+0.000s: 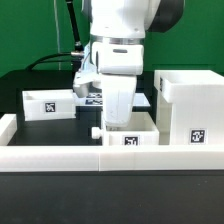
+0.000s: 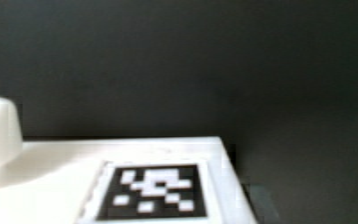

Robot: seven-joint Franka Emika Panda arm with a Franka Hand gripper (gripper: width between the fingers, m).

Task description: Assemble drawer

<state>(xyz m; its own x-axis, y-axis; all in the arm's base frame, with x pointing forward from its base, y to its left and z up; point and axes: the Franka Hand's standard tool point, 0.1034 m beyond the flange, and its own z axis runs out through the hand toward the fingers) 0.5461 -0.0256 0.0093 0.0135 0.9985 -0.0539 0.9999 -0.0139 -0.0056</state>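
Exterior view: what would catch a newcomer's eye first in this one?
The big white arm fills the middle, its gripper hanging low at the front tray box, just behind the border wall. The large hollow casing stands on the exterior view's right and a second tray box on its left. All three carry black-and-white tags.

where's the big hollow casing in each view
exterior view: the casing stands at the exterior view's right, behind the border wall, with a tag on its front.
wrist view: not clearly in it; only a white tagged surface shows, and which part that is cannot be told.
shared landmark: the black table.
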